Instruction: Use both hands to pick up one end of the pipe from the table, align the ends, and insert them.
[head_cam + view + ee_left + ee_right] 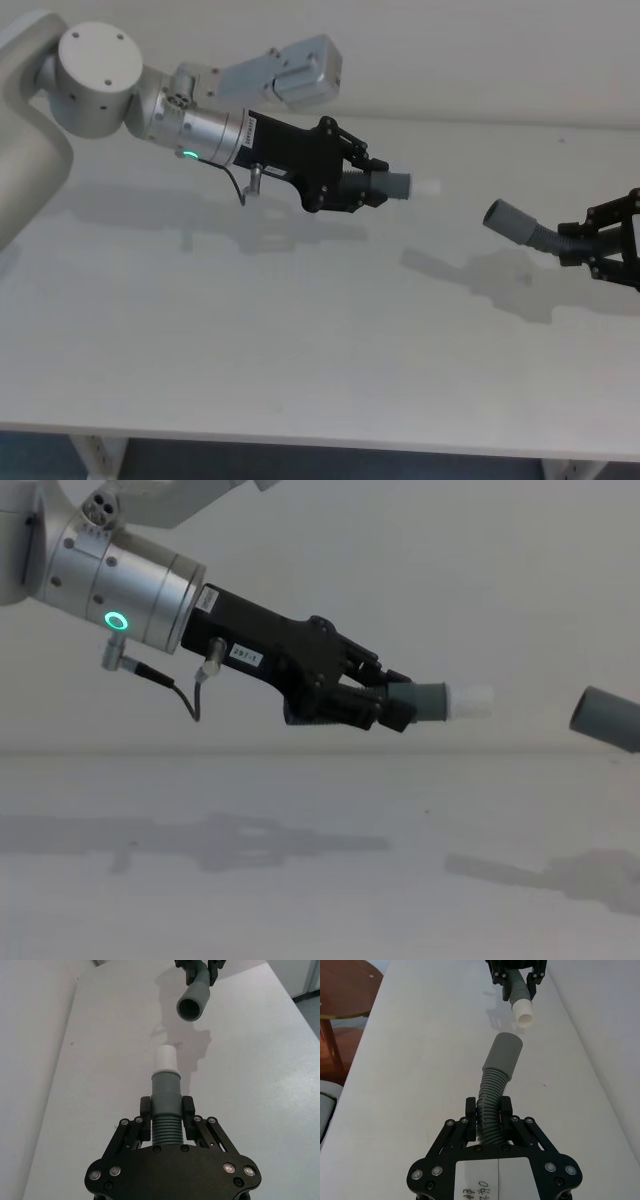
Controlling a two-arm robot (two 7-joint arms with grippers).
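Both pipe pieces are held in the air above the white table (250, 340). My left gripper (365, 185) is shut on the ribbed part of one piece (165, 1087), whose grey collar and whitish tip (428, 186) point to the right. My right gripper (590, 245) is shut on the ribbed body of the other piece (501, 1055), whose plain round mouth (505, 220) faces the tip. A short gap separates the two ends. In the chest view the mouth (605, 718) sits slightly lower than the tip (473, 702). The left wrist view shows the mouth (190, 1007) offset to one side of the tip (165, 1059).
The table's front edge (300, 435) runs along the bottom of the head view. A brown round side table (345, 990) stands beyond the table's edge in the right wrist view. A plain wall rises behind the table.
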